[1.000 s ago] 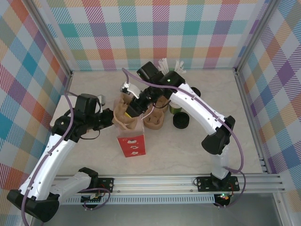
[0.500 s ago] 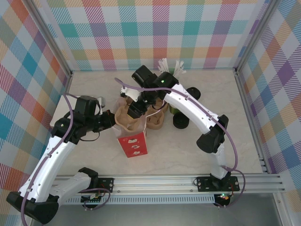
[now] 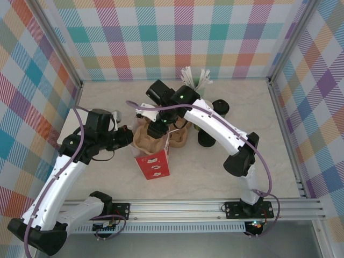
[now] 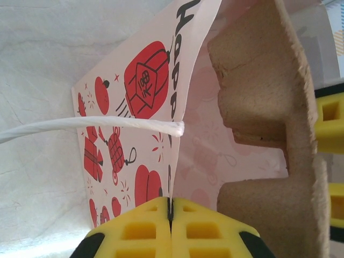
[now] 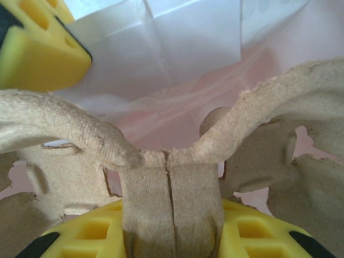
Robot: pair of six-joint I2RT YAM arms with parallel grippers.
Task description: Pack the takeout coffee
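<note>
A brown pulp cup carrier [image 3: 146, 138] hangs in the open mouth of a red-and-white printed paper bag [image 3: 153, 164]. My right gripper [image 3: 157, 130] is shut on the carrier's middle handle [image 5: 171, 183], with the bag's pale inside [image 5: 177, 48] below. My left gripper [image 4: 171, 215] is shut on the bag's rim [image 4: 177, 80], and the carrier's wall [image 4: 263, 70] sits just right of it. I cannot pick out the takeout coffee for sure. A round black lid [image 3: 207, 138] lies in front of the right arm, and whether a cup is under it I cannot tell.
A second brown carrier [image 3: 181, 137] sits right of the bag. Another black lid [image 3: 221, 106] lies further back. A pot of white stirrers [image 3: 194, 78] stands by the back wall. The bag's white handle cord [image 4: 80, 126] stretches right. Metal frame posts edge the table.
My left gripper has closed the last bit onto the bag's rim. The right arm has lowered the carrier into the bag's mouth.
</note>
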